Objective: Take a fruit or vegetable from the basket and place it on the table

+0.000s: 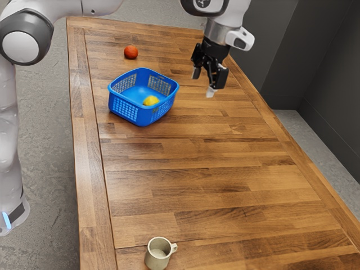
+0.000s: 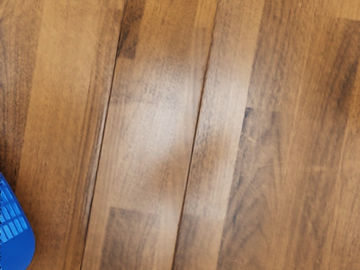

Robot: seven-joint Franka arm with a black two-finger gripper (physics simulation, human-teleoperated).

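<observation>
Pincer wide, empty; basket at its eight o'clock in the exterior view — centre over yellow fruit; then lower straight, clear of walls.

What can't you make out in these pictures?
- Exterior view: the underside of the small yellow fruit, hidden by the near wall of the blue plastic basket.
- Exterior view: the exact kind of that fruit and of the round orange-red fruit, both too small.
- Exterior view: part of the white arm, cut off by the top edge.
- Wrist view: most of the basket, cut off by the edge.
</observation>
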